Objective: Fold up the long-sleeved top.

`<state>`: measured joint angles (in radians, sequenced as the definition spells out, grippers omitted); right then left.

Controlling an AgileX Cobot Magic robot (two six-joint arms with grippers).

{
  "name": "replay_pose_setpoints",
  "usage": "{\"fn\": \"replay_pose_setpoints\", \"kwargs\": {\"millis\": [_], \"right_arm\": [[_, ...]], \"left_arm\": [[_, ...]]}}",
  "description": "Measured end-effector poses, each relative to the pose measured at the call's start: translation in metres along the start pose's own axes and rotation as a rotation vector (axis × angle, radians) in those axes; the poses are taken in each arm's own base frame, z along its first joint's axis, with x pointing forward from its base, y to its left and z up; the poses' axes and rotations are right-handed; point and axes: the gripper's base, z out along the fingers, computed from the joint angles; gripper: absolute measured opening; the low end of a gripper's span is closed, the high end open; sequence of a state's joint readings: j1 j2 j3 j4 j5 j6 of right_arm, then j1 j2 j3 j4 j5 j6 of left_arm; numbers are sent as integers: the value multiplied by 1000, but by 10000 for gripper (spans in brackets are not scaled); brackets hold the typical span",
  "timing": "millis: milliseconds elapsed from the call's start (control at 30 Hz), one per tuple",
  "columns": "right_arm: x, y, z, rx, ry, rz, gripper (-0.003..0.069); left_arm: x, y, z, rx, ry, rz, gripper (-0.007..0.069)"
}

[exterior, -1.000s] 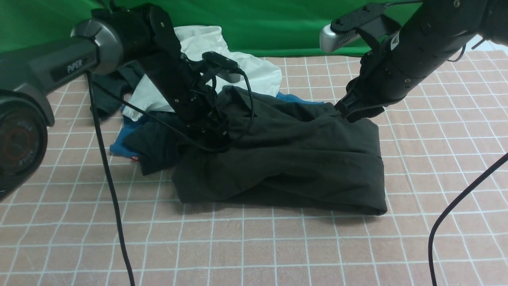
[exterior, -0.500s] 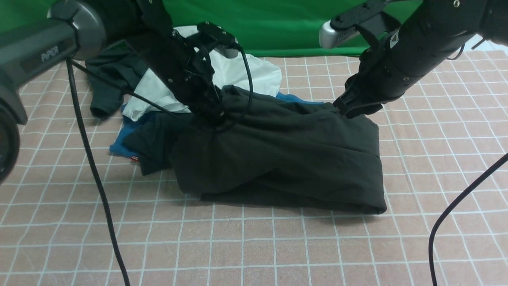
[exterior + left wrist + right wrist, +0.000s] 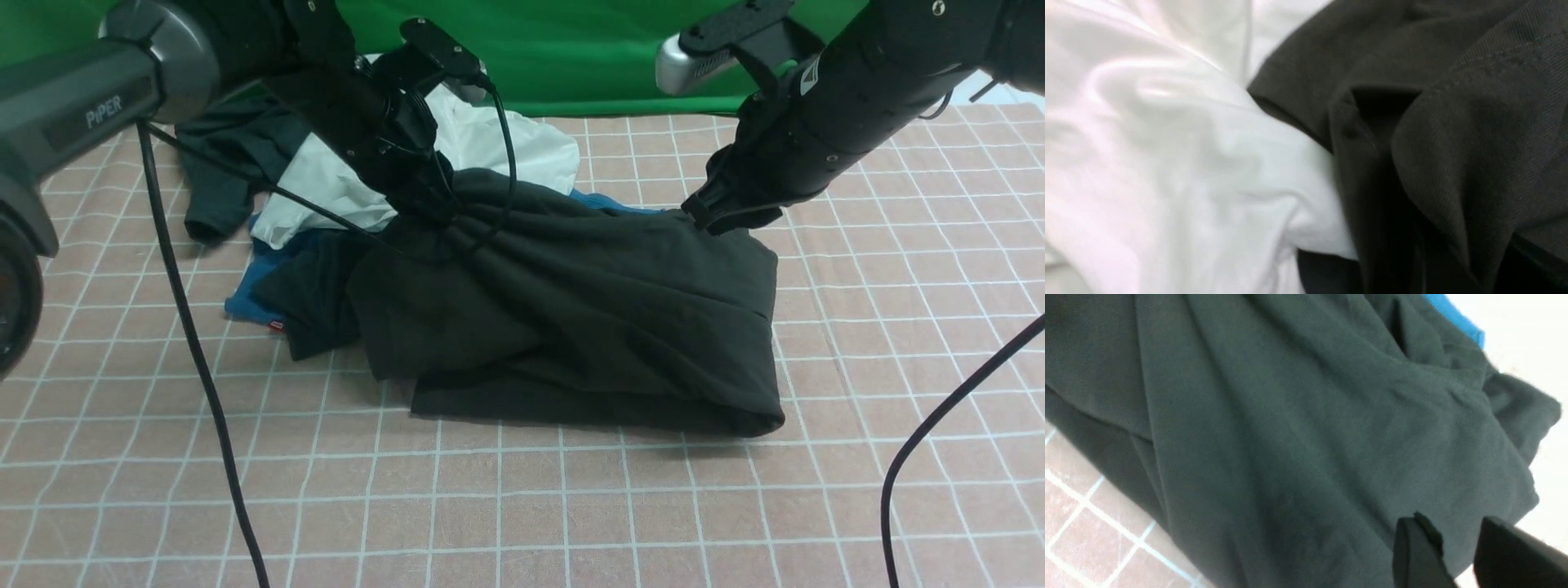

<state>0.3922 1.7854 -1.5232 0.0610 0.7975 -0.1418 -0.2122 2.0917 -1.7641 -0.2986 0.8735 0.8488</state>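
Long-sleeved top [image 3: 588, 318] long axis across bench [image 3: 522, 506]; left end effector [image 3: 433, 214] clamps far corner (pinched cloth visible), right end effector part open above the top.

A pinkish-brown cloth [image 3: 522, 506] with a white grid of lines covers the work surface and fills most of the front view. Behind it a bright green backdrop [image 3: 571, 49] hangs across the far side, meeting the surface in a straight edge. The light is even and soft, casting a faint shadow on the cloth. At the far right, a pale strip [image 3: 1000, 90] shows beyond the green
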Motion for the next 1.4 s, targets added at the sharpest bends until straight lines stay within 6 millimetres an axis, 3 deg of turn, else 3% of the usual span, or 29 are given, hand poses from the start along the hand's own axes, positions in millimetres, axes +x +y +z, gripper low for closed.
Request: {"fn": "replay_pose_setpoints", "kwargs": {"millis": [67,133,200,233,300,433,533,633,700,767,800,833,900,1000,1133,1267,1400], "right_arm": [[0,-1,3,3,4,3,285],[4,-11,14,15,31,77,374],[6,-16,16,21,42,114,409],[10,-29,18,39,60,202,493],[15,-47,18,59,86,285,569],[25,-66,17,60,106,390,603],[35,-66,25,35,125,445,596],[47,-62,39,-2,137,502,596],[50,-61,48,-12,136,526,594],[53,-61,61,-22,131,555,594],[53,-61,63,-25,130,559,594],[54,-61,71,-35,128,577,594],[57,-60,83,-55,138,609,594],[61,-60,93,-63,154,621,589],[66,-61,105,-63,178,631,550],[67,-61,110,-60,173,627,483],[69,-63,116,-57,165,591,356]], "left_arm": [[2,0,5,4,6,15,55],[6,1,16,14,30,34,137],[7,1,18,15,35,36,169],[8,2,19,14,40,38,249],[7,2,16,9,37,35,337],[2,2,1,-12,11,7,485],[-5,0,-23,-32,-20,-21,550],[-12,-4,-51,-47,-52,-43,509],[-15,-8,-68,-44,-78,-60,412],[-19,-14,-85,-28,-108,-73,228],[-20,-15,-86,-26,-110,-72,209],[-22,-20,-94,-11,-122,-63,119],[-26,-29,-103,6,-126,-32,41],[-31,-44,-110,20,-138,-3,14],[-30,-83,-115,17,-132,82,4],[-13,-123,-122,18,-137,129,4],[13,-150,-131,29,-143,144,4]]}}
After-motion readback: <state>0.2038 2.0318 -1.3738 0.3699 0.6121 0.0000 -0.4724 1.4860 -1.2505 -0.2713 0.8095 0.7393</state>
